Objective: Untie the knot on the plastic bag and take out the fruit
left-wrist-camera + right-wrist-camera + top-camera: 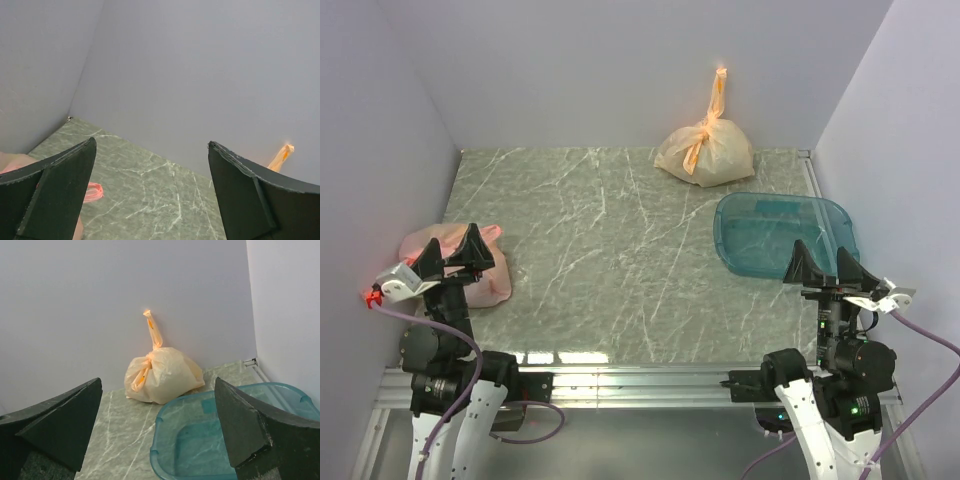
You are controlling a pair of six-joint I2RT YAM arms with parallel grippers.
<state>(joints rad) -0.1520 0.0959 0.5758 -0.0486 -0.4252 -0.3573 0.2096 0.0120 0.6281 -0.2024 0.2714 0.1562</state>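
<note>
The plastic bag (708, 152) is pale beige-orange and sits tied at the far back of the table against the wall. It also shows in the right wrist view (165, 374). Its knot (705, 128) gathers the orange-tinted handles, whose twisted tail (719, 92) stands upright; the tail's tip shows in the left wrist view (281, 157). The fruit is hidden inside the bag. My left gripper (458, 248) is open and empty at the near left. My right gripper (828, 263) is open and empty at the near right, far from the bag.
A teal translucent tray (782, 235) lies at the right, between my right gripper and the bag; it also shows in the right wrist view (200, 440). A pink plastic bag (490, 278) lies under my left gripper. Grey walls enclose the marbled table (610, 250).
</note>
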